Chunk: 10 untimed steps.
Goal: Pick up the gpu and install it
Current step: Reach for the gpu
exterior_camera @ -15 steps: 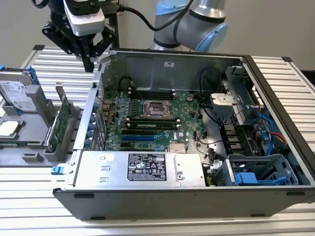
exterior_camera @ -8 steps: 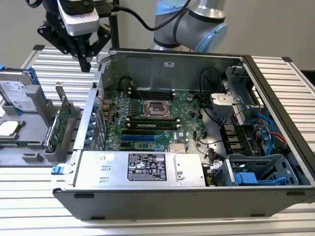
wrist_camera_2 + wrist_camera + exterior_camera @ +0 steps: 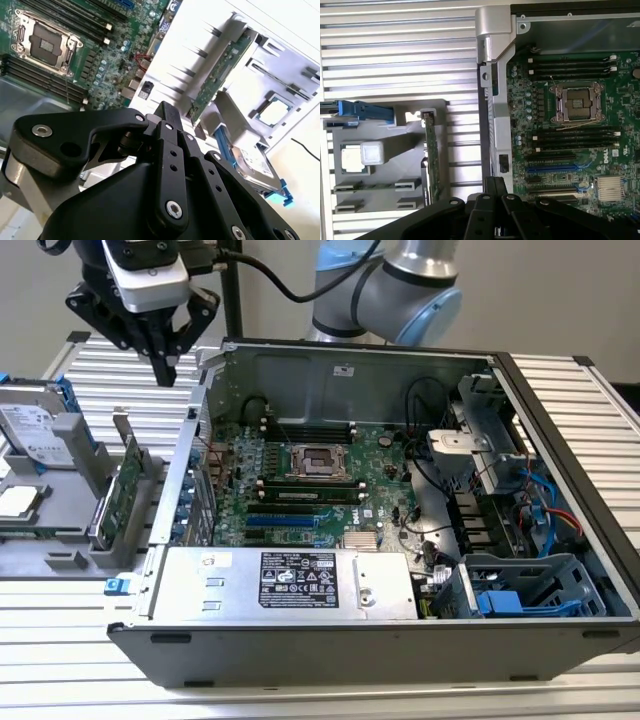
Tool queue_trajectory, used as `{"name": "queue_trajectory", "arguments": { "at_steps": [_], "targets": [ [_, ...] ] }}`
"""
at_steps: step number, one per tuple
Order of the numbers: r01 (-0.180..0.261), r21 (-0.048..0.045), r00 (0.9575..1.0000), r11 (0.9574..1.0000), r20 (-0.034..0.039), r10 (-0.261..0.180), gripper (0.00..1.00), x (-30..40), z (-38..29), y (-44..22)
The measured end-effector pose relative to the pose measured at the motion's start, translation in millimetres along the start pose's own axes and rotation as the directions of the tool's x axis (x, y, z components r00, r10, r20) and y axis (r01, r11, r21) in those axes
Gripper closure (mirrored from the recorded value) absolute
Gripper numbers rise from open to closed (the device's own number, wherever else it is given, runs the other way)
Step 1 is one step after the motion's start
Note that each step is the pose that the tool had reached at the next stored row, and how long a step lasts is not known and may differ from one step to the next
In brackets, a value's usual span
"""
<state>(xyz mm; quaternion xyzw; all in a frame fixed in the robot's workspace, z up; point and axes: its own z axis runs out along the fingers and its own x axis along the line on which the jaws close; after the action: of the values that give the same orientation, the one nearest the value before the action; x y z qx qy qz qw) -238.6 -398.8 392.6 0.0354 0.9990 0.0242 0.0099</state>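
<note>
The black two-fingered gripper [image 3: 163,368] hangs in the air at the exterior view's far left, over the slatted aluminium table [image 3: 110,370] and just outside the far left corner of the open grey metal computer case [image 3: 350,348]. Its fingers are pressed together at the tips and grasp nothing; both wrist views show the same closed, empty tips [image 3: 167,112] [image 3: 496,185]. The gpu [image 3: 127,490], a thin flat green circuit card with a narrow silver bracket at its far end, stands on edge in a slot of a grey plastic holder [image 3: 60,562] on the table, beside the case's left wall and nearer the camera than the gripper, which does not touch it. The wrist views show the card [image 3: 220,75] [image 3: 432,155] upright in that slot. To the left of the card, the holder also carries a silver hard drive with a white label and blue side rails [image 3: 30,430] and a small square silver processor chip [image 3: 18,502]. Inside the case lies the large green motherboard [image 3: 300,485] with its bare CPU socket [image 3: 318,462], and a silver power supply box [image 3: 290,582] lies along the near side.
</note>
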Motion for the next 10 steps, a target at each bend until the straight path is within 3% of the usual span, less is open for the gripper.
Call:
{"name": "queue_trajectory", "arguments": {
  "at_steps": [10],
  "targets": [
    [0.000, -0.0002, 1.0000, 1.0000, 0.0000, 0.000, 1.00, 14.9, -0.3, -1.1]
  ]
}}
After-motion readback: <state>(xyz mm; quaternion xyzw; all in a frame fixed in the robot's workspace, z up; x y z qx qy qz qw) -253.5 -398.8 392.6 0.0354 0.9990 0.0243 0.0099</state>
